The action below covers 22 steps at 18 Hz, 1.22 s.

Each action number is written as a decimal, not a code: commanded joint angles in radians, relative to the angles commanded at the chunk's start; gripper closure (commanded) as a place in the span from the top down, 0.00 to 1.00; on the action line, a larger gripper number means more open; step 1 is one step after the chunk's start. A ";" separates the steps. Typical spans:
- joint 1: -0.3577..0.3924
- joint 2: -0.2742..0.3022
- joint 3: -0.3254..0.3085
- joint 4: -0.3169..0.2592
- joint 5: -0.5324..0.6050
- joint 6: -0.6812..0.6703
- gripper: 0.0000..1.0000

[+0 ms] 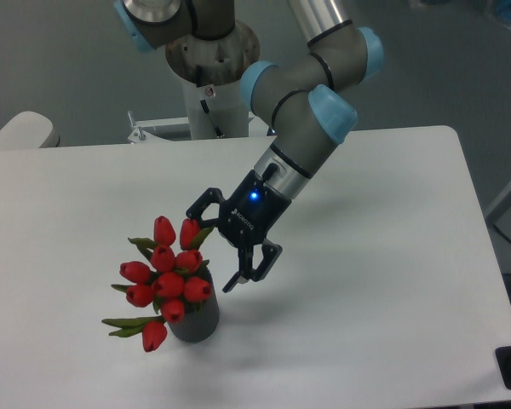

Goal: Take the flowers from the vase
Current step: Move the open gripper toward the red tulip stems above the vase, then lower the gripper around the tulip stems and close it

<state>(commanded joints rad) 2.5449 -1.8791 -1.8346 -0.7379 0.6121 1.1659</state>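
Pincer [215, 250] on the grey and pale-blue arm [311, 119] hangs with its two black fingers spread wide and nothing between them, one finger [198, 207] by the topmost buds, the other [243, 273] lower, toward 4 o'clock of the bunch. From its base at 12 o'clock the arm slants down toward 7 o'clock, wrist tilted, a blue light lit on the pincer body. Red closed tulip buds with green leaves [166, 277] stand in the small dark grey ribbed cylindrical vase [196, 322], in the left front part of the white counter [383, 281]. The bunch's long axis runs roughly upright, leaning slightly toward 11 o'clock; one bud droops past the vase toward 8 o'clock. The upper finger looks just beside the bunch; contact cannot be told. White surface stretches widely from 1 to 5 o'clock of the vase, and the front edge lies near at 6 o'clock.
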 joint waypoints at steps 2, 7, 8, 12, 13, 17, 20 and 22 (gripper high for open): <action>-0.003 0.000 -0.003 0.000 0.000 -0.006 1.00; -0.023 -0.015 0.006 0.000 -0.002 -0.006 1.00; -0.025 -0.015 0.006 0.000 -0.002 -0.008 1.00; -0.029 -0.018 0.005 0.000 -0.002 -0.006 1.00; -0.034 -0.018 0.005 0.000 -0.002 -0.008 1.00; -0.044 -0.023 0.005 0.011 -0.002 -0.008 1.00; -0.048 -0.029 0.005 0.017 -0.002 -0.008 0.94; -0.049 -0.029 0.005 0.018 -0.002 -0.008 0.93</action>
<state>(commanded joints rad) 2.4958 -1.9083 -1.8300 -0.7195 0.6105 1.1582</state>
